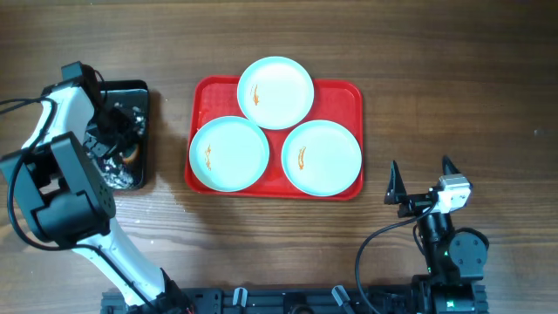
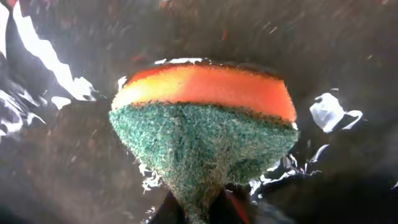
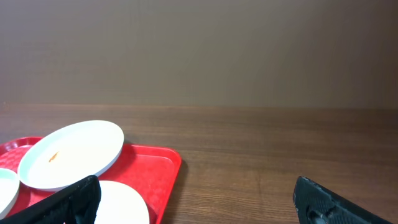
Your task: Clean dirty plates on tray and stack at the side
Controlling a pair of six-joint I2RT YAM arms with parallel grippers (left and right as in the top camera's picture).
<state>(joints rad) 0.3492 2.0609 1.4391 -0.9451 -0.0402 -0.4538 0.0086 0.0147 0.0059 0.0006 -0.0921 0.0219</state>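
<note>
Biggest first: on the table (image 1: 453, 96) the tray (image 1: 212, 92) sat in the middle, long side running left-right, with the black tray (image 1: 132, 90) well off its left end. All three plates were on the tray, none stacked yet: back plate (image 1: 275, 92), left plate (image 1: 228, 153), right plate (image 1: 322, 157), each with an orange smear (image 1: 209, 157). Over the black tray the left gripper (image 1: 118, 133) pointed down, fingers pinched on the sponge (image 2: 205, 124). So the plates lay to its right, the left plate closest. Near the front right, the right gripper (image 1: 419, 166) sat well above the table, jaws spread and empty.
</note>
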